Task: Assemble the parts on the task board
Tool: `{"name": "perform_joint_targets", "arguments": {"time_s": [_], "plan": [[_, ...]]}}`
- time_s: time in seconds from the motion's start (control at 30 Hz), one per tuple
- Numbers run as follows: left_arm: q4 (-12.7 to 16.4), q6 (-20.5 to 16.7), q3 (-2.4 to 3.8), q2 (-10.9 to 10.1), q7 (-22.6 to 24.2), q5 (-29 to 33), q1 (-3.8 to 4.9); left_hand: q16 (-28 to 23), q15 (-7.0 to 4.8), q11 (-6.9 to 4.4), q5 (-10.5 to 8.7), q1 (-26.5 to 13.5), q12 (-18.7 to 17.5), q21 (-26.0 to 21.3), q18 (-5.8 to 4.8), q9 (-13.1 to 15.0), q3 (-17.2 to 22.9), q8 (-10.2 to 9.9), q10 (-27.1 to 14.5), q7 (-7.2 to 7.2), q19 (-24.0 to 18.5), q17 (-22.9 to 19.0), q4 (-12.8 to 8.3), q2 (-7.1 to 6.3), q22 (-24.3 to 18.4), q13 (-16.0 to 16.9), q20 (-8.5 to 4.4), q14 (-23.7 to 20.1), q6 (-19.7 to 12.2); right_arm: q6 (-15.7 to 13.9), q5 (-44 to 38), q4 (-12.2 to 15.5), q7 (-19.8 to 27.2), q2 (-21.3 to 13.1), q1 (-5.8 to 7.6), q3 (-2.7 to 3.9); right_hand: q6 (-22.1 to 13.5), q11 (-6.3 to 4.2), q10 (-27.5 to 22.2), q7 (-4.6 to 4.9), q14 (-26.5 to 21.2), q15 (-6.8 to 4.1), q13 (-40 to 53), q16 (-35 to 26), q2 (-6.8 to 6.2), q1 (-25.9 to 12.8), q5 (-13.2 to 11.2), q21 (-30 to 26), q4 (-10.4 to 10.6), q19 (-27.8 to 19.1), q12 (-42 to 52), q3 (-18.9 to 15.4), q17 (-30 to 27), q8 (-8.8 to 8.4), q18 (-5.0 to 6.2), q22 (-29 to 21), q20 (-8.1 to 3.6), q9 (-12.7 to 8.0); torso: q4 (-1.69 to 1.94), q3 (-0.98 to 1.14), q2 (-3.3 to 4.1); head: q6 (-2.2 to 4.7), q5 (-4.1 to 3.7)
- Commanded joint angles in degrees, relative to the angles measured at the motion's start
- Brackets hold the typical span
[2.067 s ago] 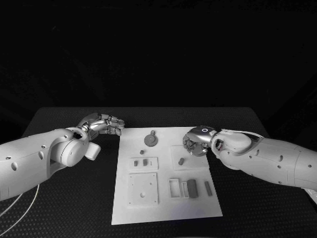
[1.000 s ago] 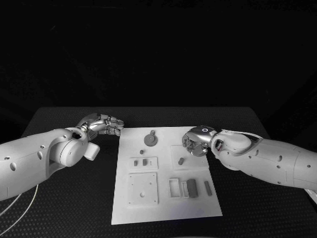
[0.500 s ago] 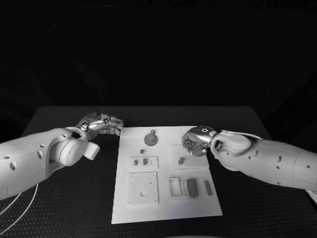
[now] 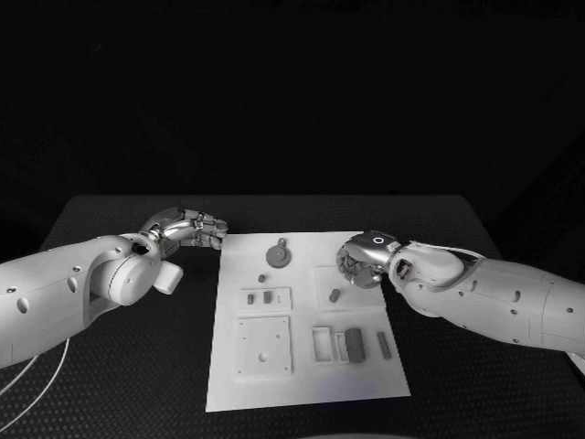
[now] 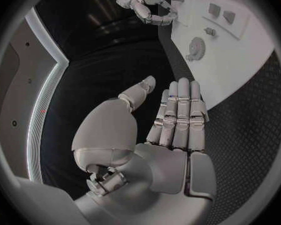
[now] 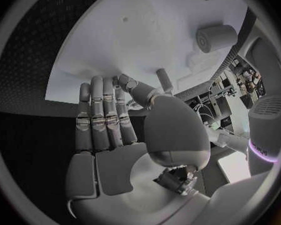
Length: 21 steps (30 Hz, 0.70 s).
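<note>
Your left hand [image 4: 187, 229] hovers empty, fingers straight, just off the task board's [image 4: 306, 389] far left corner; your right hand [image 4: 361, 261], empty too, hangs over its right edge.

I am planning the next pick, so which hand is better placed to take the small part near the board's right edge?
Probably the right hand: it hovers over the task board's right edge, just above the small part. The left hand sits off the board's far left corner, empty.
</note>
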Motion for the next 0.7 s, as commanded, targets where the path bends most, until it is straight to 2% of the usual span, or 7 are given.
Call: {"name": "perform_joint_targets", "arguments": {"time_s": [0.03, 0.53, 0.7], "plan": [[0.05, 0.61, 0.04, 0.03, 0.25, -0.28, 0.07, -0.34, -0.11, -0.09, 0.08, 0.07, -0.24, 0.22, -0.30, 0.02, -0.26, -0.05, -0.34, -0.07, 0.48, 0.10, -0.15, -0.35, -0.06, 0.07, 0.04, 0.40, -0.40, 1.61, -1.10, -0.01, -0.79, 0.09, -0.84, -0.56, 0.50, -0.02, 0.33, 0.00, 0.49, 0.00, -6.44, 0.36, 0.26, 0.57, -0.16, 0.24, -0.17, 0.39, 0.31, -0.02, 0.13, 0.38, 0.32, 1.23, -0.10, 0.11, -0.01, 0.03, -0.01, 0.07, -0.03], [-0.30, 0.54, 0.04, 0.14, 0.18, -0.28, 0.07, -0.38, -0.16, -0.09, 0.08, 0.13, -0.24, 0.23, -0.29, 0.02, -0.27, -0.04, -0.37, -0.06, 0.59, 0.26, -0.16, -0.38, -0.11, 0.10, 0.00, 0.51, -0.44, -1.71, 1.40, 1.34, 0.30, -0.29, -0.84, -0.53, 0.71, -0.19, 0.70, -0.14, 1.08, -0.24, -5.90, 0.30, 0.20, 1.32, -0.16, 0.59, -0.18, 1.00, 0.34, 0.13, 0.77, 0.42, 0.32, 1.26, -0.35, 0.52, -0.03, 0.03, -0.03, 0.27, 0.10], [-0.44, 0.53, 0.04, 0.15, 0.17, -0.28, 0.07, -0.39, -0.17, -0.08, 0.08, 0.14, -0.24, 0.22, -0.29, 0.02, -0.27, -0.04, -0.38, -0.05, 0.61, 0.29, -0.16, -0.38, -0.13, 0.11, 0.00, 0.52, -0.46, -1.62, 2.15, 2.23, 0.39, -0.91, -0.82, -0.26, 0.69, -0.19, 0.68, -0.15, 1.07, -0.24, -5.86, 0.26, 0.20, 1.41, -0.16, 0.59, -0.20, 1.00, 0.31, 0.17, 0.81, 0.40, 0.32, 1.25, -0.36, 0.55, -0.04, 0.05, 0.01, 0.25, 0.07]]}}
